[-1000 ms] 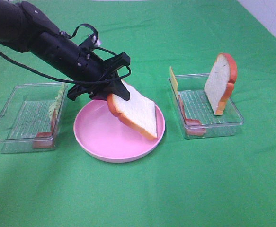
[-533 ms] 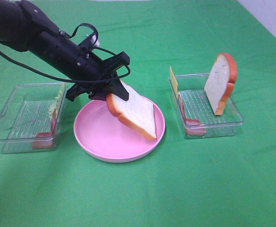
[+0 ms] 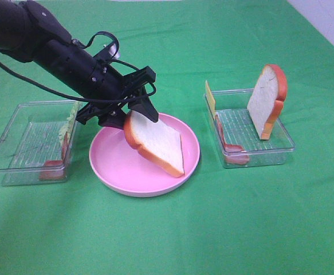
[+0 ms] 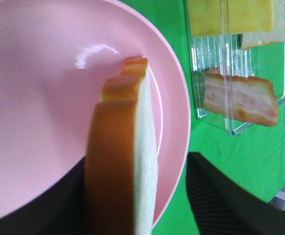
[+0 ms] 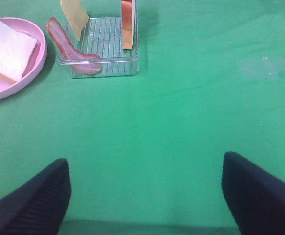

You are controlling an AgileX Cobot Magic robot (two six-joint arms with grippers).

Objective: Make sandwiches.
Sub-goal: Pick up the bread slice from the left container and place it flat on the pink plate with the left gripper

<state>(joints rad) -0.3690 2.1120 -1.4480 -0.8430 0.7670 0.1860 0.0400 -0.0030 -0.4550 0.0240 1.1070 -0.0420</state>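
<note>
Sandwich barely begun: the first bread slice [image 3: 155,143] leans loose between the left hand's [image 3: 133,117] parted fingers, far corner on the pink plate [image 3: 115,166] beneath. The right hand [image 5: 144,196] gapes empty; lettuce [image 3: 70,117], bacon [image 3: 231,148], cheese [image 3: 210,97] and second slice [image 3: 267,97] wait in flanking trays [image 3: 18,166].

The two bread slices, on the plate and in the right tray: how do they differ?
The plate slice leans tilted on the pink plate, by the left tool; the tray slice stands nearly upright in the clear tray, untouched. Both are white with orange-brown crust.
</note>
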